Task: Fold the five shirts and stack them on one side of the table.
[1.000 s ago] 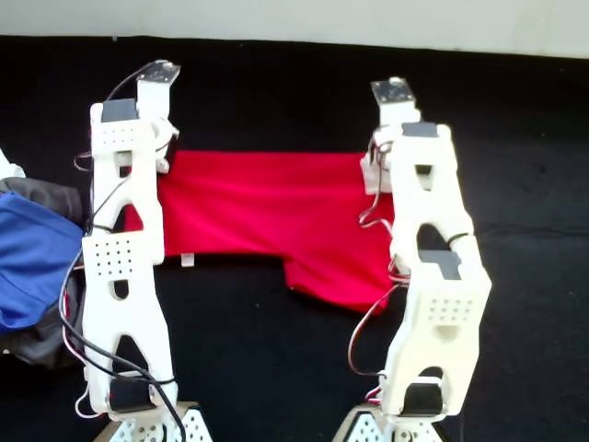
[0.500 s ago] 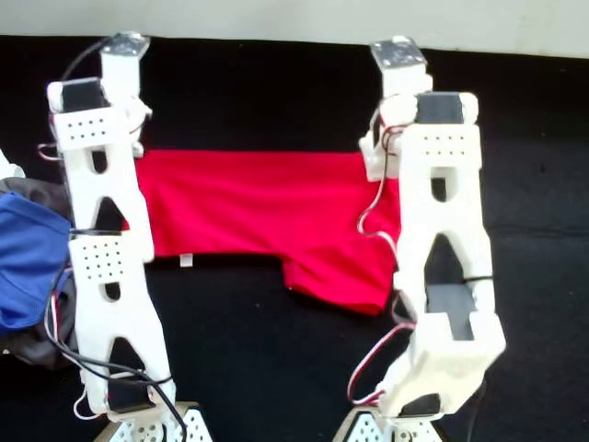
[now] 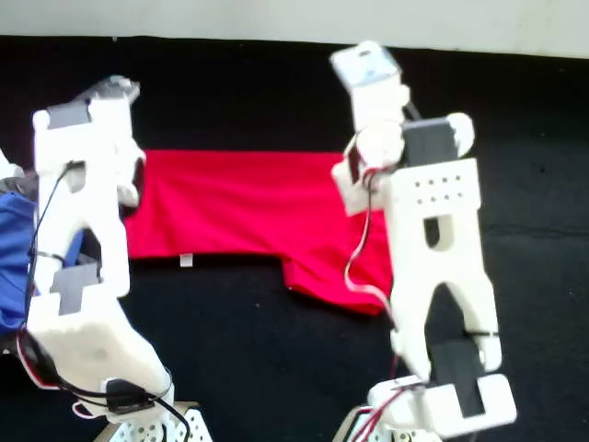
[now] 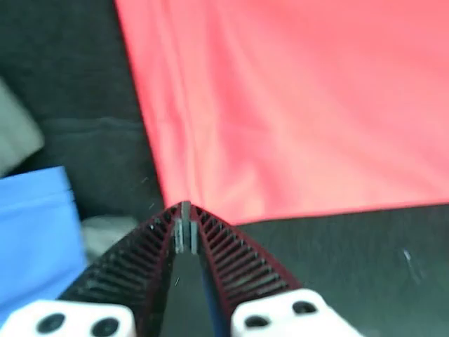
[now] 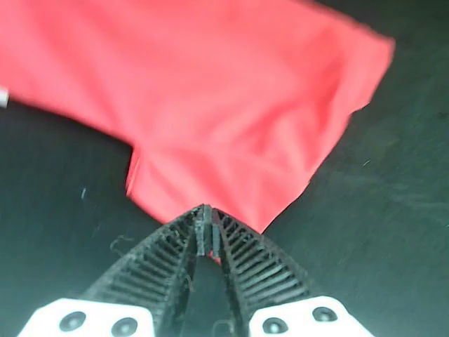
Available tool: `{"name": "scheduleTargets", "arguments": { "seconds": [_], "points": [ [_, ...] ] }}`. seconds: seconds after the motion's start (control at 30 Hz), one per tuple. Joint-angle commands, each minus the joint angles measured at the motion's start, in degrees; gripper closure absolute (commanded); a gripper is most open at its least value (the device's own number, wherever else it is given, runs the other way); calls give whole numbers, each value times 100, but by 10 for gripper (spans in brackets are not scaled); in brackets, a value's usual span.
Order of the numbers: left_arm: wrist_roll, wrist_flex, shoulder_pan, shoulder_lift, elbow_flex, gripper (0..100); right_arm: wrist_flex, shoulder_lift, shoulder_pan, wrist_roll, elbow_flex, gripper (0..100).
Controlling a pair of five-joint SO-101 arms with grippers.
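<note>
Black desk (image 3: 276, 368): wide bare stretch on base side of both pincers, narrower bare strip beyond shirt's far edge. Red shirt (image 3: 248, 203) lay flat, long axis running from left pincer (image 4: 184, 235) across to right pincer (image 5: 203, 239). Near edge ran straight, with flap dropping toward bases at right pincer's end. Blue shirt (image 3: 11, 267) lay bunched at desk edge, outboard of left pincer. Both pincers were closed tip to tip, gripping nothing, with red shirt's edge just ahead of tips.
</note>
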Motion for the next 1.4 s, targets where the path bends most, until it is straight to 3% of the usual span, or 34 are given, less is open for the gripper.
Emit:
{"name": "scheduleTargets", "arguments": {
  "seconds": [0.0, 0.2, 0.4, 0.63, 0.93, 1.23, 1.37],
  "points": [
    [26, -1890, -57, -787, 2018, 990, -558, -848, -251, -44, 1420, 991],
    [53, -3824, -462, -1147, 3688, 990, -2738, -1921, -286, -44, 4514, 991],
    [62, -4316, -673, -1156, 4004, 990, -4110, -1851, -567, 475, 6281, 988],
    [62, -4343, -593, -1147, 4022, 990, -4110, -1314, -1086, 659, 6422, 860],
    [62, -4343, -593, -1138, 4022, 990, -4154, -593, -1209, 1204, 6413, 860],
    [62, -4343, -593, -1138, 4022, 990, -4637, 409, -1200, 1231, 6369, 861],
    [62, -4343, -593, -1138, 4022, 990, -4629, 426, -1156, 1231, 6123, 974]
  ]
}}
